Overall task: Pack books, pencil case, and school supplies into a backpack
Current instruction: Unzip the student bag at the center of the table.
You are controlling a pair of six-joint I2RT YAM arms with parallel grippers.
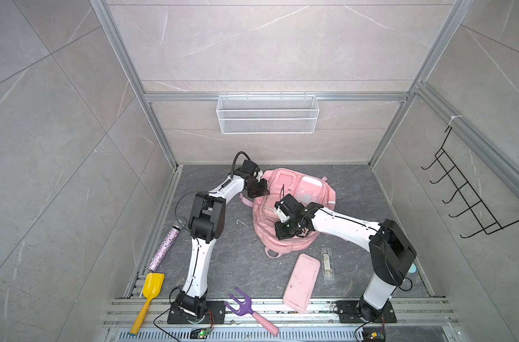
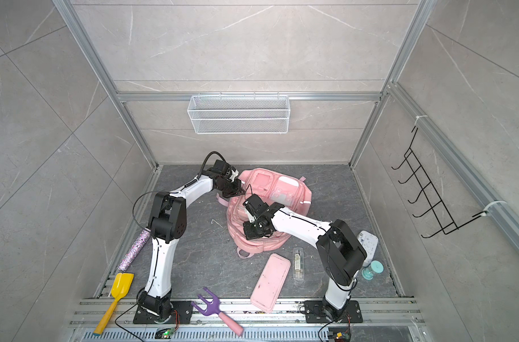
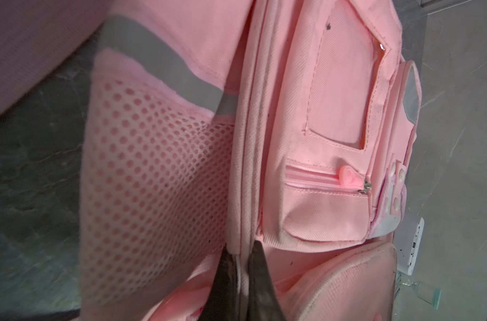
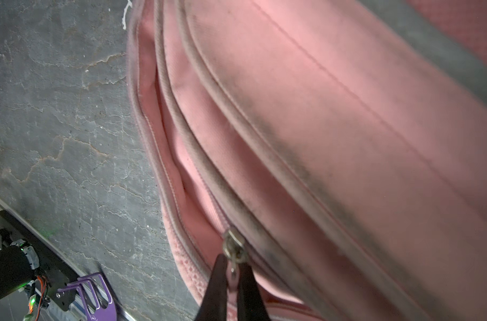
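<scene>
Jaws were closed on both arms: left gripper [image 3: 241, 250] pinched the backpack's [image 3: 334, 97] pale piping [image 3: 243, 166], right gripper [image 4: 233, 264] pinched its metal zipper pull [image 4: 232, 247].

**Camera arrangement.** Both top views look steeply down from high above the near edge toward the far wall. They share almost the whole scene: dark grey stone-patterned floor [image 1: 237, 260] [image 2: 205, 254], white wire mesh basket [image 1: 267, 114] [image 2: 239, 114] and large pale pink fabric backpack [image 1: 284, 180] [image 2: 264, 180]. The left wrist view sits very close behind the left gripper [image 3: 241, 255], facing the backpack [image 3: 334, 97] at its mesh side. The right wrist view, equally close behind the right gripper [image 4: 233, 266], faces along a backpack [image 4: 347, 111] seam toward the near-left floor. There it shares the purple plastic fork with pink handle [image 4: 106, 308] [image 1: 240, 305] [image 2: 209, 305] with both top views.
</scene>
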